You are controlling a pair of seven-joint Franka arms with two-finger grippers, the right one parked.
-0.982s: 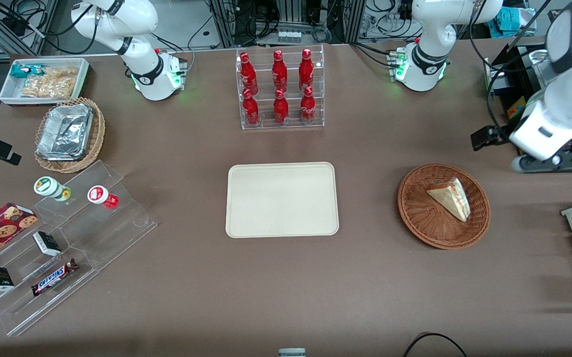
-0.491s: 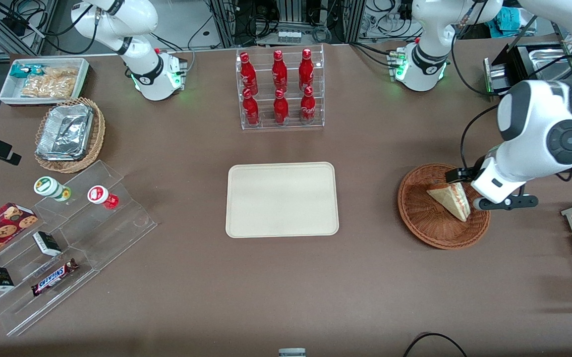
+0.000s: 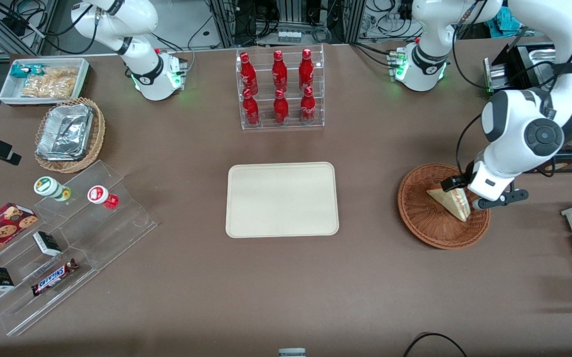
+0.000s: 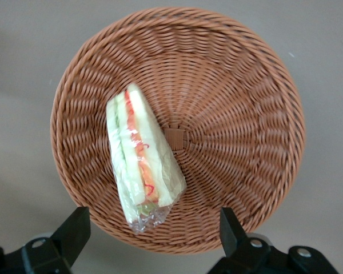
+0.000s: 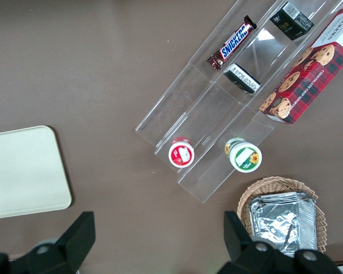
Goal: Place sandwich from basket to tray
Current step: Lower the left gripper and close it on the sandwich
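Left wrist view: wide-spread pincer [image 4: 151,228] above basket [image 4: 251,114], sandwich [image 4: 142,157] lengthwise between fingertips.

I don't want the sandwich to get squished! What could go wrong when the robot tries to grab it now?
The gripper hangs above the basket with its jaws open, over the sandwich.

1. The sandwich lies close to the basket's rim, so a finger could bump the wicker on the way down.
2. Its clear wrap looks loose and slippery, so it might slide out of the jaws.
3. The bread looks soft, so a hard squeeze could squash it.
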